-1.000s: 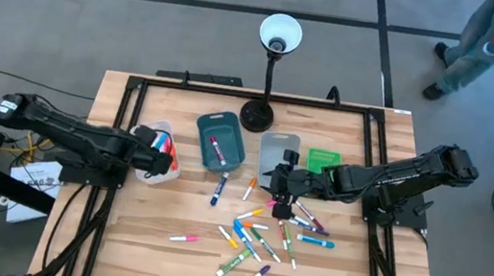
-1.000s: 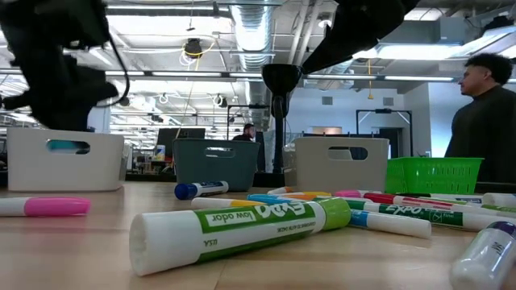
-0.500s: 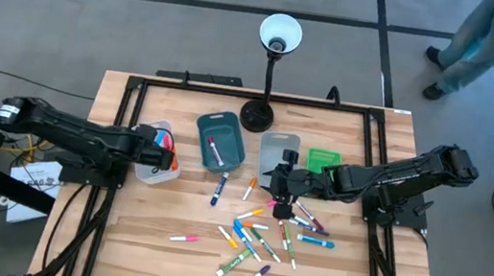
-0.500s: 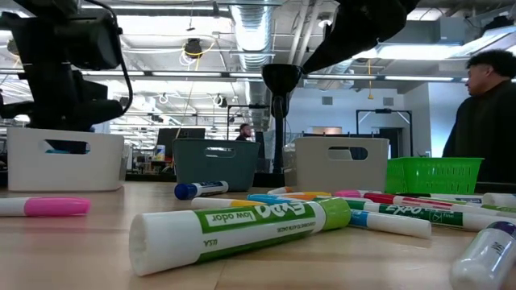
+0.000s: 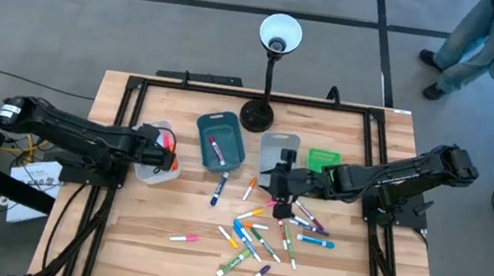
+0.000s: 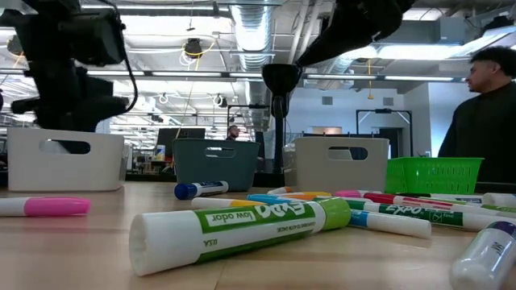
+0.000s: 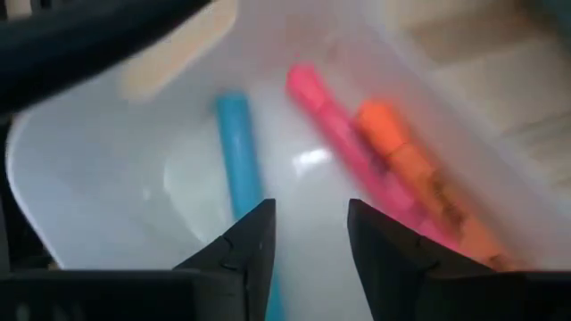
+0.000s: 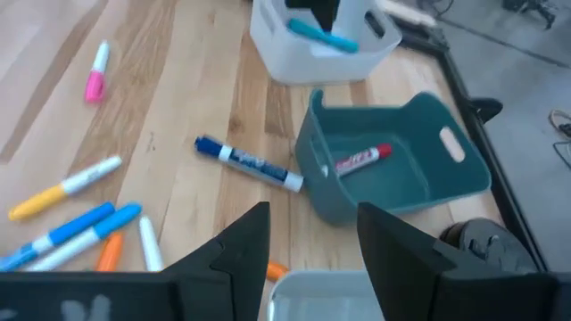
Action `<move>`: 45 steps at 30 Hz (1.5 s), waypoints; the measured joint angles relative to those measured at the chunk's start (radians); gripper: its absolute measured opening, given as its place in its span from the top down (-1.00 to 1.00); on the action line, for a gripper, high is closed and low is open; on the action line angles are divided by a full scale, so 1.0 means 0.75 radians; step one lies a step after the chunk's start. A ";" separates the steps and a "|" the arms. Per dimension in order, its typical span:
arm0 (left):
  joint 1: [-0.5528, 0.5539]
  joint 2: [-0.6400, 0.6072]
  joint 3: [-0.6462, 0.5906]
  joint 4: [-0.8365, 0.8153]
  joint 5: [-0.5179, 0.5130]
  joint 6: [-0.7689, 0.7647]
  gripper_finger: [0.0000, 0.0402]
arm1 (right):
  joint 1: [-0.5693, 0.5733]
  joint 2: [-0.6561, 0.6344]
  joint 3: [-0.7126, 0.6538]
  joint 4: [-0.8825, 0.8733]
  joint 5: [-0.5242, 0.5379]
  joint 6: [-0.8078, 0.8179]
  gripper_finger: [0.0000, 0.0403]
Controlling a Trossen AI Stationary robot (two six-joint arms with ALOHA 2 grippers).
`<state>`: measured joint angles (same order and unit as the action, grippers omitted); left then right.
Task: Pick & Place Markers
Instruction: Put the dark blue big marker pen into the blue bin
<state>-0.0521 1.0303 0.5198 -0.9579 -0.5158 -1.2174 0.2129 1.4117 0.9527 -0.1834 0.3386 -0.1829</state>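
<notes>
Many markers (image 5: 262, 237) lie loose on the wooden table, among them a blue one (image 8: 250, 163) and a pink one (image 5: 183, 237). A red marker (image 8: 361, 160) lies in the teal bin (image 5: 220, 142). My left gripper (image 7: 310, 209) hangs open inside the white bin (image 5: 141, 170) at the table's left, just above a cyan marker (image 7: 236, 152), a pink one (image 7: 330, 116) and an orange one (image 7: 410, 169) lying on the bin's floor. My right gripper (image 5: 281, 206) hovers open above the loose markers, in front of the grey bin (image 5: 278, 152), with nothing between its fingers (image 8: 241, 250).
A green basket (image 5: 323, 158) stands to the right of the grey bin. A black desk lamp (image 5: 257, 115) stands at the far middle of the table. A person (image 6: 484, 121) stands beyond the table's right side. Bare wood lies at the near left (image 5: 144, 249).
In the low view, a cyan marker that showed through the white bin's handle slot has gone from sight there.
</notes>
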 joint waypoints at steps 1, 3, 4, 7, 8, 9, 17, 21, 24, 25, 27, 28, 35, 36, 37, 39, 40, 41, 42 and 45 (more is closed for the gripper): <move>-0.001 -0.012 0.014 0.003 -0.021 0.027 0.32 | -0.002 0.000 0.000 0.010 0.001 -0.003 0.16; -0.001 -0.038 0.049 0.004 -0.061 0.091 0.32 | -0.008 0.000 0.000 0.011 0.000 -0.013 0.10; -0.001 -0.050 0.066 0.005 -0.082 0.117 0.32 | -0.009 0.000 0.000 0.009 0.000 -0.013 0.07; -0.001 -0.085 0.109 0.016 -0.144 0.192 0.32 | -0.010 0.000 0.000 0.013 0.000 -0.016 -0.02; -0.001 -0.096 0.120 0.027 -0.159 0.223 0.33 | -0.010 0.000 0.000 0.020 0.000 -0.015 -0.05; -0.001 -0.108 0.127 0.044 -0.176 0.257 0.34 | -0.010 0.000 0.000 0.030 -0.001 -0.014 -0.07; -0.079 -0.159 0.137 0.570 -0.175 0.893 0.45 | -0.025 0.029 -0.001 0.069 -0.060 0.067 -0.05; -0.147 -0.140 0.139 0.893 -0.003 1.064 0.49 | -0.041 0.059 -0.001 0.040 -0.060 0.103 -0.02; -0.192 -0.072 0.140 0.942 0.142 1.040 0.48 | -0.042 0.067 -0.001 0.036 -0.059 0.104 -0.01; -0.208 -0.030 0.140 0.962 0.175 1.020 0.47 | -0.043 0.067 -0.001 0.031 -0.059 0.104 -0.01; -0.241 0.063 0.138 0.981 0.197 0.976 0.43 | -0.043 0.067 -0.001 0.023 -0.059 0.104 -0.01; -0.252 0.116 0.138 1.010 0.200 0.958 0.41 | -0.042 0.067 0.000 0.024 -0.059 0.104 -0.01; -0.279 0.414 0.186 1.077 0.254 0.807 0.22 | -0.040 0.065 0.000 0.005 -0.060 0.098 -0.01; -0.280 0.454 0.216 1.084 0.281 0.789 0.21 | -0.040 0.065 0.000 0.005 -0.060 0.094 -0.01; -0.286 0.489 0.242 1.089 0.293 0.778 0.21 | -0.040 0.065 0.000 0.005 -0.060 0.094 -0.01; -0.299 0.558 0.305 1.084 0.300 0.778 0.21 | -0.040 0.064 0.000 0.006 -0.060 0.081 0.00; -0.304 0.594 0.336 1.085 0.303 0.777 0.22 | -0.040 0.064 0.000 0.003 -0.060 0.067 0.00; -0.306 0.625 0.364 1.081 0.303 0.777 0.23 | -0.040 0.064 0.000 0.002 -0.060 0.050 0.00; -0.306 0.651 0.385 1.072 0.300 0.772 0.23 | -0.040 0.064 0.000 0.003 -0.060 0.033 0.01; -0.305 0.732 0.416 1.072 0.290 0.659 0.23 | -0.040 0.064 0.000 0.004 -0.061 -0.001 0.01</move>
<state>-0.2806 1.5790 0.8315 -0.1535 -0.2986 -0.7233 0.1825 1.4597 0.9527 -0.1802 0.2932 -0.1838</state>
